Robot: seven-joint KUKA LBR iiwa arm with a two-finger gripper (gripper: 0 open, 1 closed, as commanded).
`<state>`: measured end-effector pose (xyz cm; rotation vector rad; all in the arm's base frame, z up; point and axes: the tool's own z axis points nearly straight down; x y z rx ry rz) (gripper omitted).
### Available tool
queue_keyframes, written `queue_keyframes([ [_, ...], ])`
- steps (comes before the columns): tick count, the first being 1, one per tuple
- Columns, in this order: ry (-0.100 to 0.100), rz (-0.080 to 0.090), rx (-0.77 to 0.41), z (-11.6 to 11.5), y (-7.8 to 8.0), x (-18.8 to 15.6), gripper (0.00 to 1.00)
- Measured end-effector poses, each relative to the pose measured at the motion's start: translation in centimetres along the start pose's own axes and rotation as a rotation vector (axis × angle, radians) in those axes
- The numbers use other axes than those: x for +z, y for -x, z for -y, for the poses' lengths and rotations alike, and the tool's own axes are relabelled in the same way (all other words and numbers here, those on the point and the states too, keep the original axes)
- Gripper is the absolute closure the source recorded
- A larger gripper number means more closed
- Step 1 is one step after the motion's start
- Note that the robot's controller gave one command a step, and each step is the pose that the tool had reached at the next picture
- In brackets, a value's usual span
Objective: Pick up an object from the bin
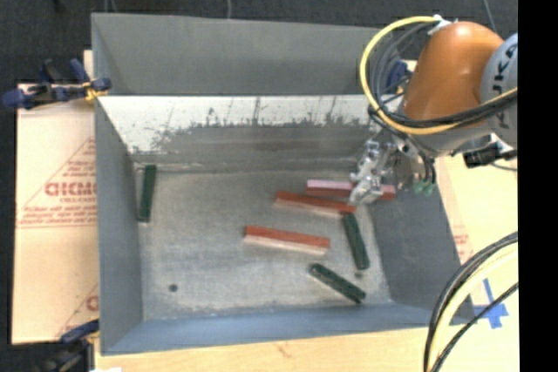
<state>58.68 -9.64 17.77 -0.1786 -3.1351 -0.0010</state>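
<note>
Gripper (pixel 370 185) is seen low in the grey metal bin (pixel 261 83), near its right wall as viewed. The tip is placed at the right ends of two things: a pale pink flat bar (pixel 334 186) and, just beside it toward the front, a red-brown flat bar (pixel 310 203). Whether the gripper is released, clenched or grasping one of these cannot be told, because tip and bar ends are overlapped in the view. Near the tip, toward the front, a dark green stick (pixel 355 241) is laid. A second green stick (pixel 337 283) is found close to the front wall. A red bar w/ pale edge (pixel 286 239) is laid approx. at bin centre, apart from the gripper. A third green stick (pixel 146 192) is seen well apart, by the left wall. Above the gripper the orange cover (pixel 449 70) is seen, ringed by yellow and black cables (pixel 377 91).
</note>
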Motion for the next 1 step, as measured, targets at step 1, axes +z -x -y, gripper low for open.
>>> queue_keyframes([
  [1,-0.002,0.007,-0.067,0.64,-0.29,-3.53,1.0],
])
